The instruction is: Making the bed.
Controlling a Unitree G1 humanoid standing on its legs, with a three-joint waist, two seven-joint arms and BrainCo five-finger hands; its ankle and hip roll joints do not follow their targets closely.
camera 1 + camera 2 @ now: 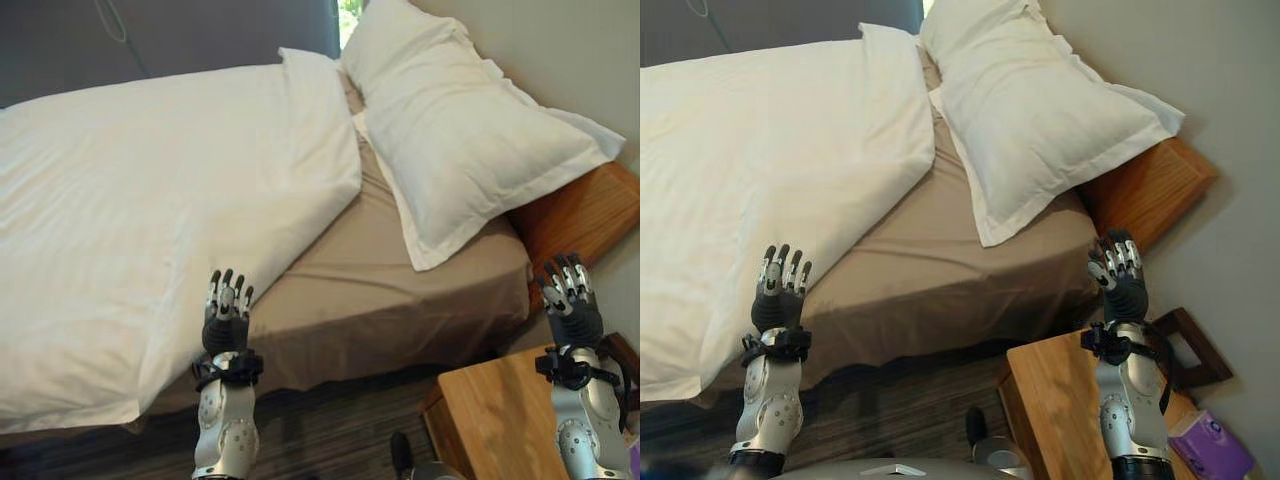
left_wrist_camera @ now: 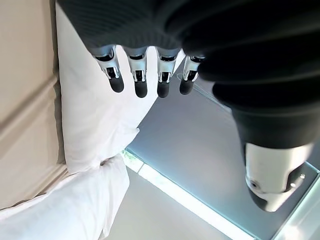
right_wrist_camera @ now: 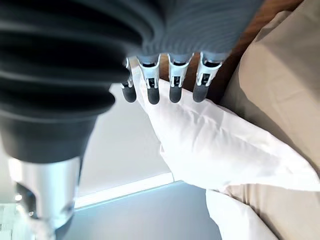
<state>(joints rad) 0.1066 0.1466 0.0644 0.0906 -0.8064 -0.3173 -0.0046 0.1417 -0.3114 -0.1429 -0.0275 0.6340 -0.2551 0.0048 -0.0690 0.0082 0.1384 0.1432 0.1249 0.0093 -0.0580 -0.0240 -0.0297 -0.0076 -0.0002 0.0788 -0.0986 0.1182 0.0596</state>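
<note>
Right now both hands are raised at the near edge of the bed (image 1: 400, 300), holding nothing. Left hand (image 1: 227, 318) hangs just at the lower edge of the white duvet (image 1: 150, 220), fingers straight and loosely spread; its wrist view shows the fingers (image 2: 140, 82) extended with nothing between them, pointing toward the duvet. Can't tell from above whether the fingertips actually touch the cloth, looks just apart. Right hand (image 1: 1118, 275) is up beside the bed's near corner, above a wooden nightstand (image 1: 1060, 400), fingers also straight and empty; its wrist view shows them (image 3: 175, 82) reaching toward the pillow with a gap.

Duvet covers the left part of the bed, lying askew, its top edge running diagonally so a wide stretch of the tan sheet (image 1: 380, 270) is bare on the right. A large white pillow (image 1: 450, 120) lies tilted at the head end, one corner overhanging the sheet, its far side against a wooden headboard (image 1: 580, 215). A purple packet (image 1: 1210, 445) sits on the nightstand.
</note>
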